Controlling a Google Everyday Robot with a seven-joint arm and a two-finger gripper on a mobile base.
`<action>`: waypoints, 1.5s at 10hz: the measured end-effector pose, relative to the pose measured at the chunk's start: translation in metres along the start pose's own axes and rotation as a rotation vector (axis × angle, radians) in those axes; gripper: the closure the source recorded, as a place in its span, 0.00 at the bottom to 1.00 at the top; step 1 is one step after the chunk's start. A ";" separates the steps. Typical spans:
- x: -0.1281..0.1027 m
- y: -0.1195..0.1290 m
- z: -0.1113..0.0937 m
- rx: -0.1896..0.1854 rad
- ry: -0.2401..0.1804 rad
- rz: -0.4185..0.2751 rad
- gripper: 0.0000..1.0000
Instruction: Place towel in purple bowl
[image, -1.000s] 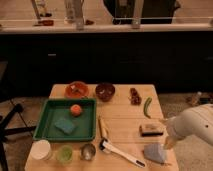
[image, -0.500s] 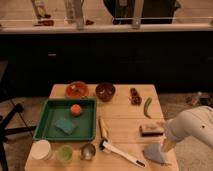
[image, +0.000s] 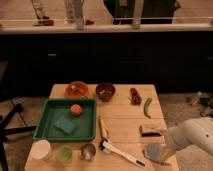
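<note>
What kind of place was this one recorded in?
Probably a lab or office test area: a wooden table holding a green tray, dark counter cabinets behind it, and a chair at the left. The gripper is by the towel at the table's near-right corner.

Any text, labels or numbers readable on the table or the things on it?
None readable: no word, label or number shows on the wooden table, the green plastic tray or the grey towel. The gripper, over the towel at the table's front right corner, shows no legible marking either.
</note>
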 end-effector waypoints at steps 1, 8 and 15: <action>-0.002 0.005 0.002 -0.001 -0.019 0.002 0.20; -0.014 0.024 0.024 -0.040 -0.092 -0.001 0.20; 0.004 0.026 0.041 -0.078 -0.107 0.042 0.20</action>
